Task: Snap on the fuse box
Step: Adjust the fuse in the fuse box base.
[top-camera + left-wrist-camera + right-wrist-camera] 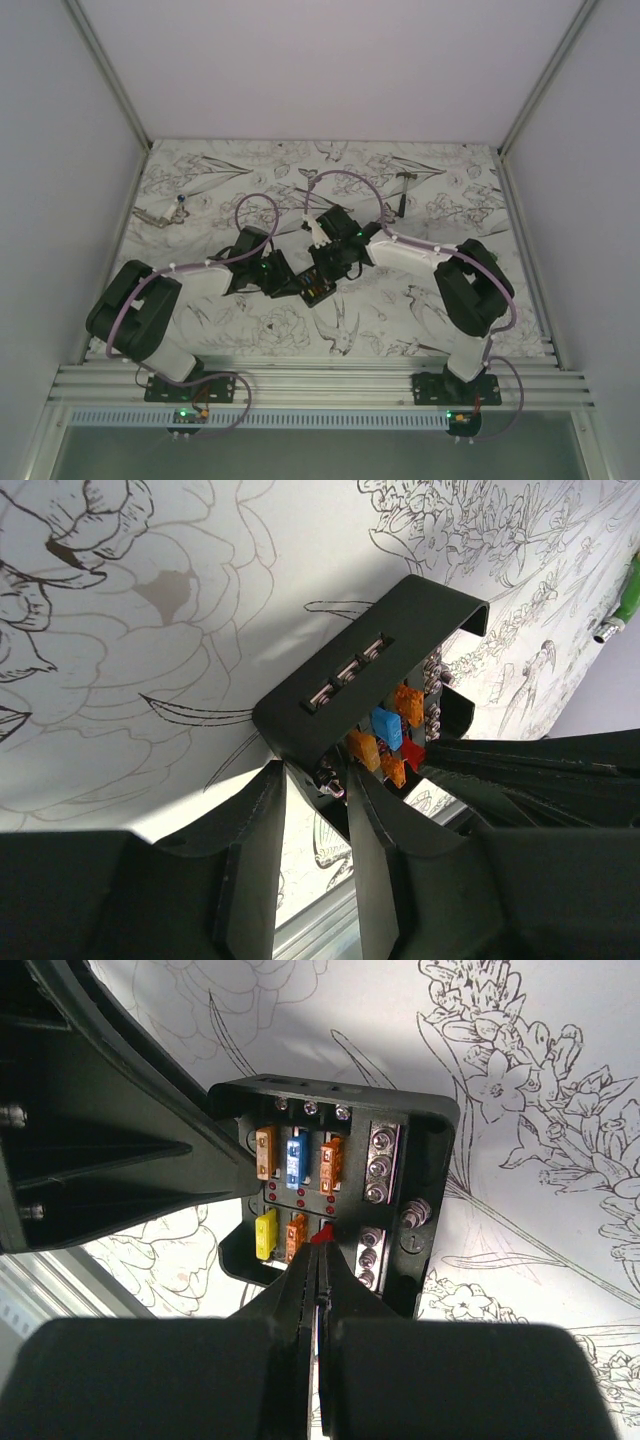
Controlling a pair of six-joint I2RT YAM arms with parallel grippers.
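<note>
The black fuse box point(318, 291) lies open-faced at the table's middle, between my two grippers. In the right wrist view the fuse box point(432, 1130) shows orange, blue and yellow fuses in two rows beside metal screw terminals. My right gripper point(320, 1247) is shut on a small red fuse point(322, 1232) at the lower row's right slot. My left gripper point(315, 775) straddles the box's point(360, 670) near wall and grips it, with the box tilted. From above, the left gripper point(285, 282) is at the box's left and the right gripper point(326, 268) just behind it.
A green-handled item point(630, 585) lies at the far right of the left wrist view. A small tool point(163, 213) lies at the back left and a small dark hammer point(404, 180) at the back right. Walls close in three sides; an aluminium rail point(320, 380) runs along the front.
</note>
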